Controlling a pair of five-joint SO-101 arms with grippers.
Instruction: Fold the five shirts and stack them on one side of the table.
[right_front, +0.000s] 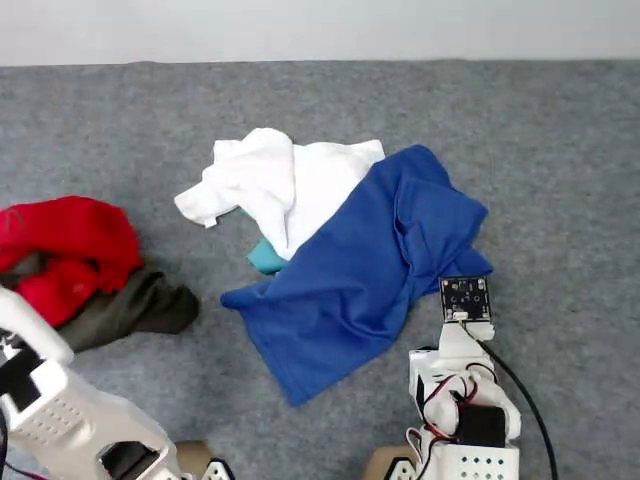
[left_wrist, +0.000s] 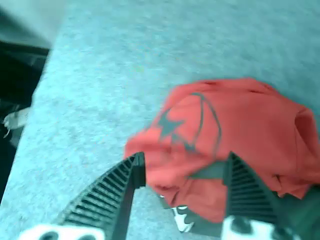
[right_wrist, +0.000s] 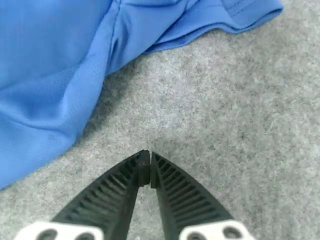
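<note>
Limpness is to be expected of the blue shirt (right_front: 350, 280), crumpled on the tabletop (right_front: 560, 150) and best taken at a hem corner, with the right tool (right_wrist: 150, 167) closed and empty beside its edge and the left tool (left_wrist: 185, 162) open above the red shirt (left_wrist: 225, 135).

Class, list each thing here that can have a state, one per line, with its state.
white shirt, unfolded, crumpled
blue shirt, unfolded, partly over the white shirt
teal shirt, mostly hidden under those two
dark shirt, unfolded, crumpled
red shirt, bunched, partly over the dark shirt
left pincer, open
right pincer, shut, empty
</note>
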